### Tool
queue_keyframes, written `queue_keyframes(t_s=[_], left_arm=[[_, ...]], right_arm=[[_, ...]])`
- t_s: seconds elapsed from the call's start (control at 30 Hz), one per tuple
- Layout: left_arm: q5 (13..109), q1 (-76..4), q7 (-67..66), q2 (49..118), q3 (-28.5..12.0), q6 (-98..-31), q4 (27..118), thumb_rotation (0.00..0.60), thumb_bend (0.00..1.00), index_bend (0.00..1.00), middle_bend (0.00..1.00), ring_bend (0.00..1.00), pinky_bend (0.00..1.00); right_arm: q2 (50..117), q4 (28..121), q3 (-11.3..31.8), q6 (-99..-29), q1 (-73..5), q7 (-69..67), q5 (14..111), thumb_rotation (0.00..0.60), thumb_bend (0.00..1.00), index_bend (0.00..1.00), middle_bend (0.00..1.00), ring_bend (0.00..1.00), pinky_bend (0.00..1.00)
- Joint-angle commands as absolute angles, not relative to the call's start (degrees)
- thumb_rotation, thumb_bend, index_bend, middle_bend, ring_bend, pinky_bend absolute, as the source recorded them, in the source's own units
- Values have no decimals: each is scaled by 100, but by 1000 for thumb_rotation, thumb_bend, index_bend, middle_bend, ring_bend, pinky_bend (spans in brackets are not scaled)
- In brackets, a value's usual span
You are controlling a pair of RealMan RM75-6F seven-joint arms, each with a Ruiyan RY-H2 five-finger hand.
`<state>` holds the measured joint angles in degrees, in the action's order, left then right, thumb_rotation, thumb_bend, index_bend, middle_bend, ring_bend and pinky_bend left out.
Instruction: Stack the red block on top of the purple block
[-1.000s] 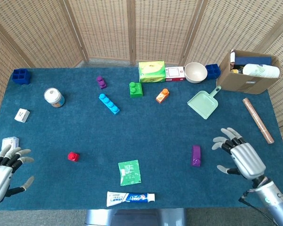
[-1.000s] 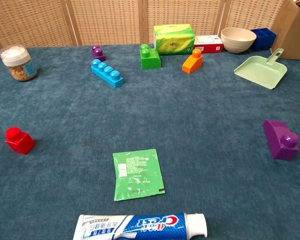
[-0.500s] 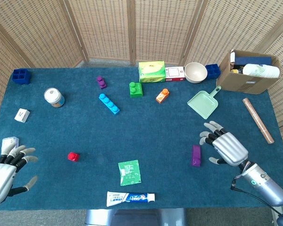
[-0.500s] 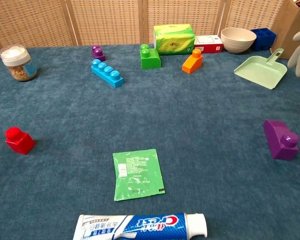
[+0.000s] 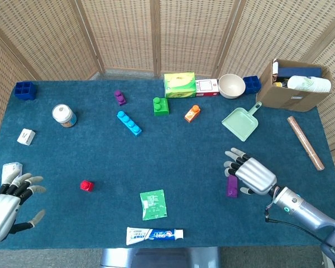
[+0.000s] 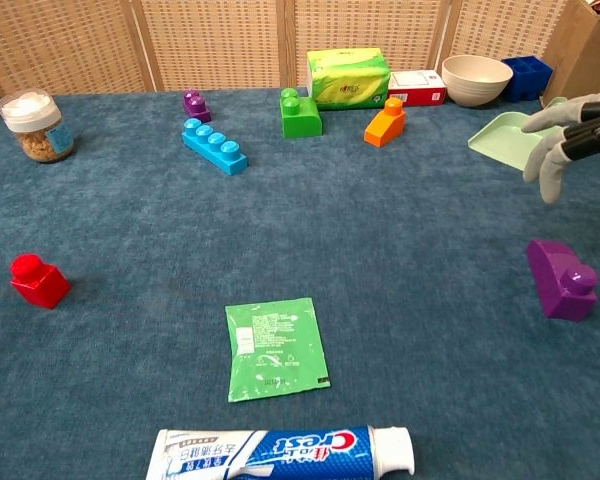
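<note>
A small red block (image 5: 87,185) (image 6: 39,281) sits on the blue cloth at the front left. A purple block (image 5: 231,186) (image 6: 562,279) stands upright at the front right. My right hand (image 5: 250,173) (image 6: 570,130) hovers directly over the purple block with its fingers spread, holding nothing. My left hand (image 5: 8,200) stays at the table's front left corner, fingers spread and empty, well to the left of the red block. The chest view does not show the left hand.
Between the blocks lie a green packet (image 5: 153,204) and a toothpaste tube (image 5: 154,235). Further back are a cyan brick (image 5: 129,123), a green block (image 5: 160,105), an orange block (image 5: 192,113), a second small purple block (image 5: 120,97), a dustpan (image 5: 242,121), a jar (image 5: 63,115).
My right hand has moved left and away from the table edge, arriving over the purple block. The left hand and both blocks stayed put.
</note>
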<state>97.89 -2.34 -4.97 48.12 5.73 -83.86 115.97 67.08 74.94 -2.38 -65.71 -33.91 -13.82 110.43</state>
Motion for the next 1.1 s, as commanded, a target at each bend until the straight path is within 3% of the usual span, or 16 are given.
queue_keyframes(t_s=[0.03, 1.1], left_arm=[[9797, -225, -493, 4808, 580, -8394, 11603, 533, 375, 346, 244, 165, 0], [9949, -104, -868, 4780, 693, -8391, 11941, 529, 376, 346, 244, 168, 0]], right_arm=[[6736, 7433, -290, -6582, -3428, -1389, 11058, 600, 0, 399, 292, 72, 108], [7185, 6324, -897, -6762, -3762, -1660, 11172, 600, 0, 417, 294, 67, 108]])
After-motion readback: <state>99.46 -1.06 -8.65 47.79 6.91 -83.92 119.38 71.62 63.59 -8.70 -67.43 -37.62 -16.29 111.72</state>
